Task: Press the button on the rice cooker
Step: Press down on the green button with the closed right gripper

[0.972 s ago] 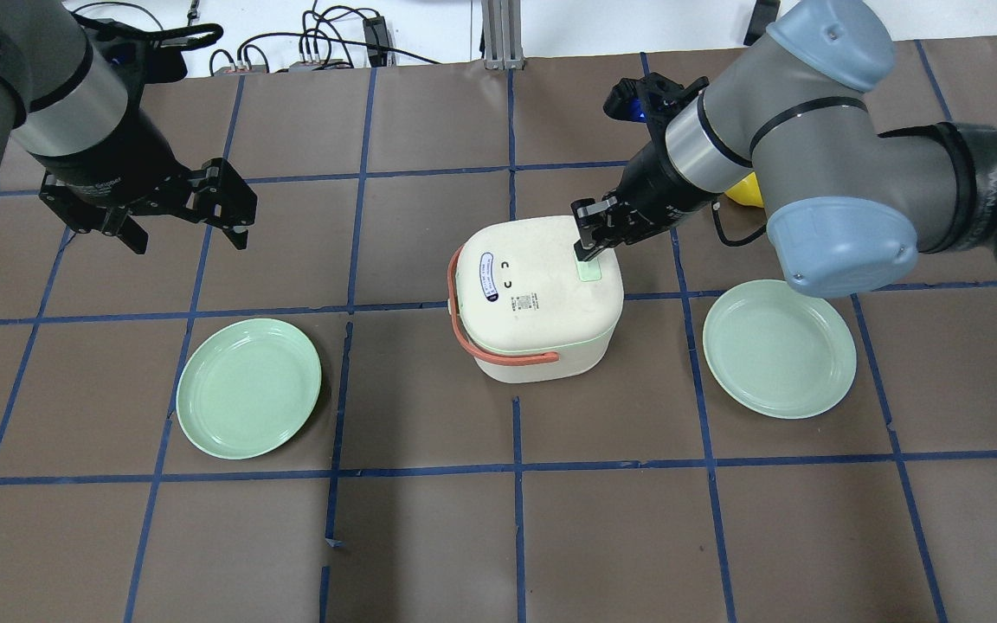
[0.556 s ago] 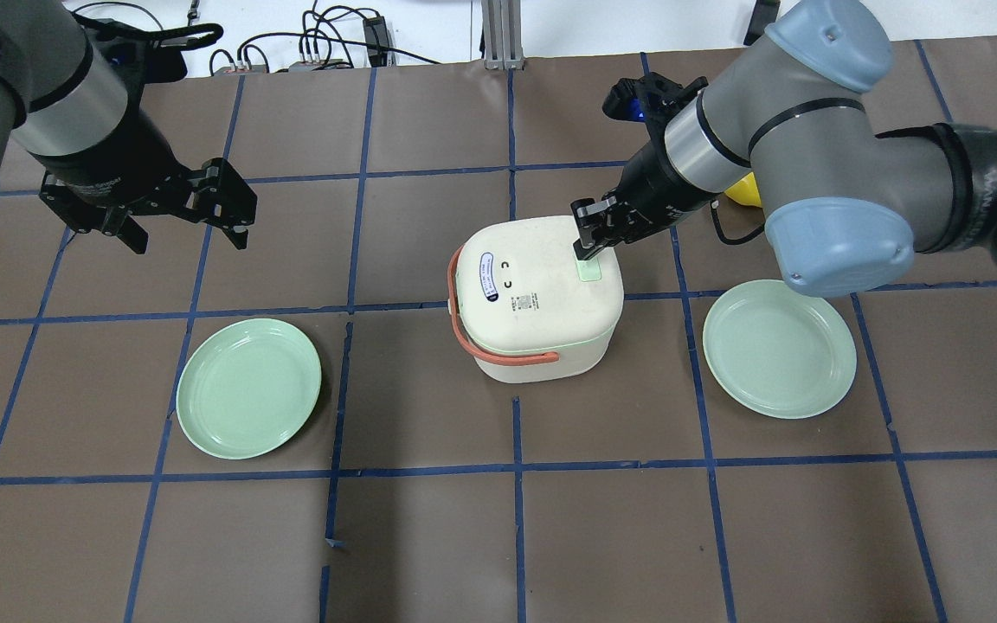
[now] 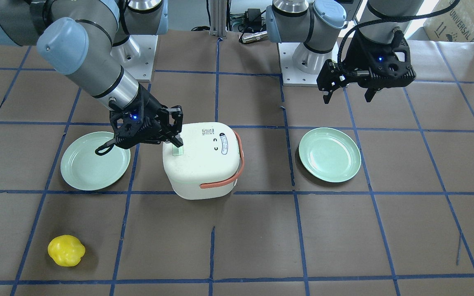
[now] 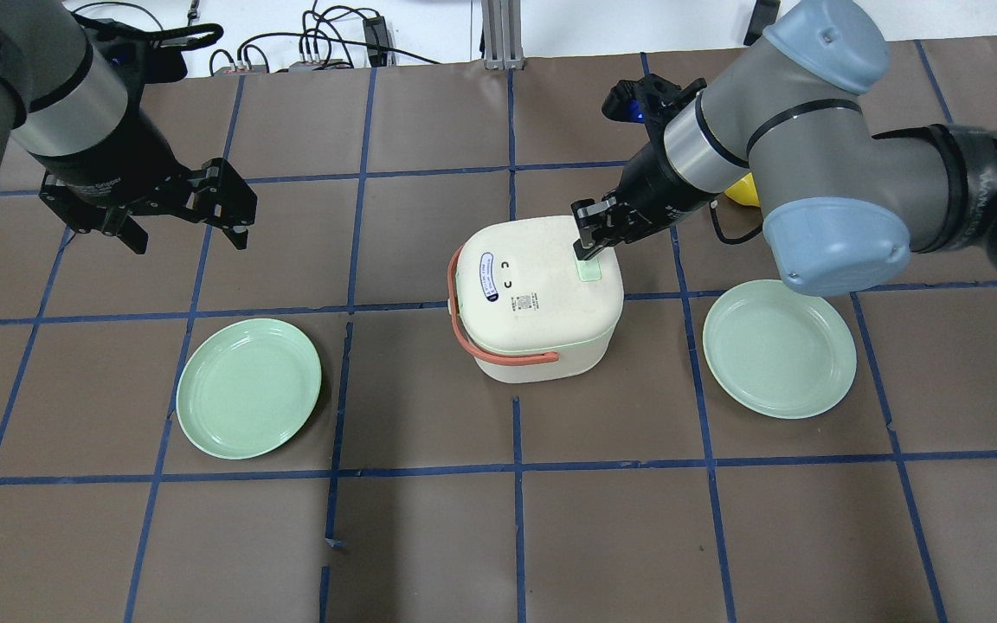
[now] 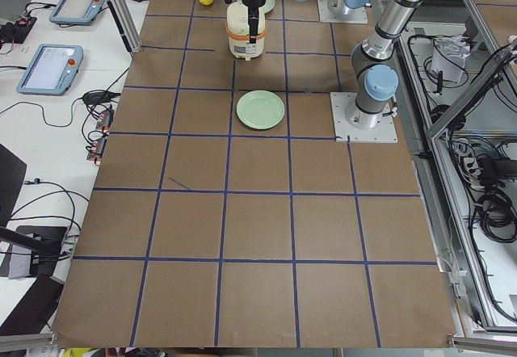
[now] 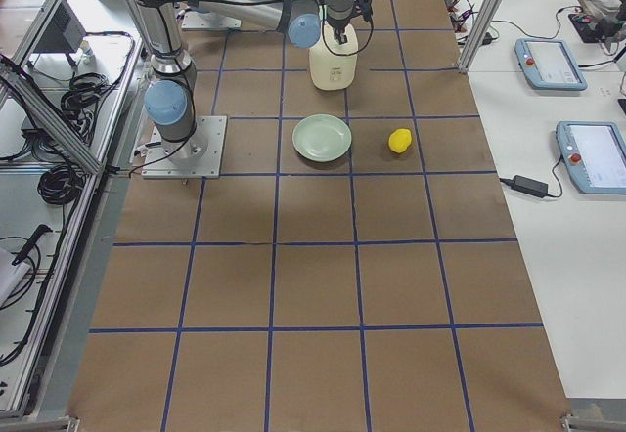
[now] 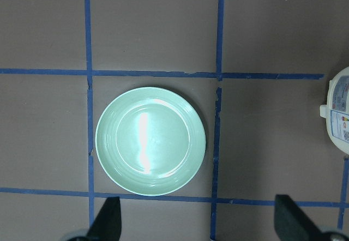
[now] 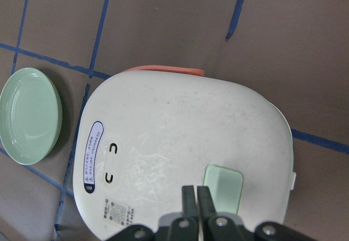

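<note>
Presently: right gripper (image 4: 587,251) clenched, fingers pinched together on nothing, tips down at the lid of the rice cooker (image 4: 536,298). The pale green button (image 8: 223,189) lies just beside the tips, near the lid's corner. Whether the tips touch the lid, I cannot tell. Left gripper (image 7: 199,227) released, jaws wide apart. It hangs high, with a green plate (image 7: 150,141) below and ahead of the jaws and the cooker well off to their side.

Risks, as I judge them:
- Tips look lined up with the button's edge, not its middle. A straight push could land on bare lid, or catch the button's rim and skid off, so no press registers.
- The arm comes in slanted. A slanted push loads the free-standing cooker sideways, and it may slide or rock away from the jaws.
- If the button is a lid release, the lid may spring up into the fingers.

View against view:
- Only the right wrist camera shows the offset between tips and button, and the fingers shut tight.
- Overhead, the tips seem to sit on the button's far end.
- In the front-facing view, the fingers hide much of the button.
- Side views are too small for the jaws.
- The front-facing view shows a yellow object (image 3: 66,250) whole, well apart from both jaws. Overhead, the right arm half hides it.
</note>
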`<state>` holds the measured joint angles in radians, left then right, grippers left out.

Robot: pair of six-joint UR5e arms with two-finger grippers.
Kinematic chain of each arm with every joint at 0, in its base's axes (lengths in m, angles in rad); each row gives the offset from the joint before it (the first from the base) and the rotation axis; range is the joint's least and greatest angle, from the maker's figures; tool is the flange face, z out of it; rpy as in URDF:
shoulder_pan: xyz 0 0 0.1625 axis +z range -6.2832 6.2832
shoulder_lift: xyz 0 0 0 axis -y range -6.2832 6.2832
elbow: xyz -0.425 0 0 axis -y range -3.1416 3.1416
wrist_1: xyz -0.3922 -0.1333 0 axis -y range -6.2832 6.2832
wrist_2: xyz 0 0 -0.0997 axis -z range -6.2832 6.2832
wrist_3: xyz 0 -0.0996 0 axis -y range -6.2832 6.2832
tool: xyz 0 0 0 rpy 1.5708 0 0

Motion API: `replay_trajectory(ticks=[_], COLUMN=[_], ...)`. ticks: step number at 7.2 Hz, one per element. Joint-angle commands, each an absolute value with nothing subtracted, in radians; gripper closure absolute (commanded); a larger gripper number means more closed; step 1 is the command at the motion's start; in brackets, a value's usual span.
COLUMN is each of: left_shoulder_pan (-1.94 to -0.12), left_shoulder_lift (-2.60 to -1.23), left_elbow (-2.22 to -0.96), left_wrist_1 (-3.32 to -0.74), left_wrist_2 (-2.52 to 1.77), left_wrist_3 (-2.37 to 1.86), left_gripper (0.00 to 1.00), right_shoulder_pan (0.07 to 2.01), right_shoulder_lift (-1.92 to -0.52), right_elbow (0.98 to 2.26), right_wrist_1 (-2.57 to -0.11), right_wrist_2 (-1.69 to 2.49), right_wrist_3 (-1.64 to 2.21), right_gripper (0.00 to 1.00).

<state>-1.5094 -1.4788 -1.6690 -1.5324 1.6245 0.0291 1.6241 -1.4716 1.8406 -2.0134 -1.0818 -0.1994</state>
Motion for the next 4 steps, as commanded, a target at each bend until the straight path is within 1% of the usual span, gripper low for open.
replay_trajectory(ticks=[1, 4], left_shoulder_pan=[-1.509, -1.509], left_shoulder_lift=[-1.479, -1.479], left_elbow=[-1.669, -1.669], left_wrist_1=[-1.531, -1.531], left_wrist_2=[1.624, 1.624], left_wrist_3=[0.029, 0.029], left_gripper=[0.00, 0.00], right_shoulder_pan=[1.618, 1.614], right_shoulder_lift=[-1.460, -1.457], right_elbow=[1.841, 1.842], right_wrist_1=[-2.013, -2.014], right_wrist_2=[-1.081, -1.081], right_wrist_3=[-0.202, -0.210], right_gripper=[0.84, 0.84])
